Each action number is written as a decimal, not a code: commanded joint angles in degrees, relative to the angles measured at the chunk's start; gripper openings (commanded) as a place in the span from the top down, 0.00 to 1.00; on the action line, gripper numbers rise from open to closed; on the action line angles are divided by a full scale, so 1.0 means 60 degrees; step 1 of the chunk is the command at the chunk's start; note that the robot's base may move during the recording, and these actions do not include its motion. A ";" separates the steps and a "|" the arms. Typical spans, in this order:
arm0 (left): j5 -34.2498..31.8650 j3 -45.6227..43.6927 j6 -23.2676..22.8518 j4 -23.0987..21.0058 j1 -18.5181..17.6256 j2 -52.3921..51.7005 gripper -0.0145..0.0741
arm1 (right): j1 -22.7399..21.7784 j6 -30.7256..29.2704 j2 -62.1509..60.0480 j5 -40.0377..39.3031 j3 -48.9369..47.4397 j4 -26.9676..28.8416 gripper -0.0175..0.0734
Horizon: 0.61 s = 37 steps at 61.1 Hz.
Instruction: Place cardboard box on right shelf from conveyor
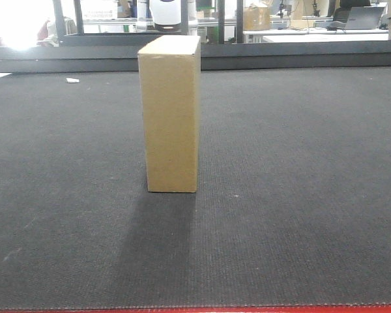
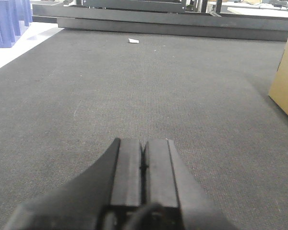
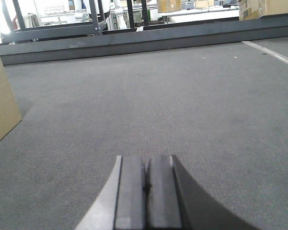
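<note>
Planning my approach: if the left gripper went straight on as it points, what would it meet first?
Probably nothing soon: the left gripper faces bare conveyor up to the far dark rail. The cardboard box sits off to its right.

Strong light comes from behind the scene. In the front view a bright patch (image 1: 13, 26) at upper left is blown out to pure white. This backlight throws a long, soft shadow from the tall tan cardboard box (image 1: 170, 114) toward the camera, across the dark grey woven conveyor belt (image 1: 313, 195), whose weave is sharp. The box's near face is evenly but dimly lit. In the wrist views the black left end effector (image 2: 143, 143) and the black right end effector (image 3: 146, 160) are close, dark and blurred, while the belt beyond them is crisp. The blue plastic bins (image 2: 7, 21) look hazy and washed out.
</note>
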 commanded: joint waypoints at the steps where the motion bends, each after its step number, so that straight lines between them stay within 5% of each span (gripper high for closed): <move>1: -0.0840 0.0090 0.0001 -0.0056 -0.0037 -0.0137 0.97 | -0.0037 -0.0059 -0.0192 -0.0865 -0.0042 -0.0055 0.73; 37: -0.0840 0.0090 0.0001 -0.0056 -0.0037 -0.0137 0.97 | -0.0037 -0.0059 -0.0192 -0.0865 -0.0042 -0.0055 0.73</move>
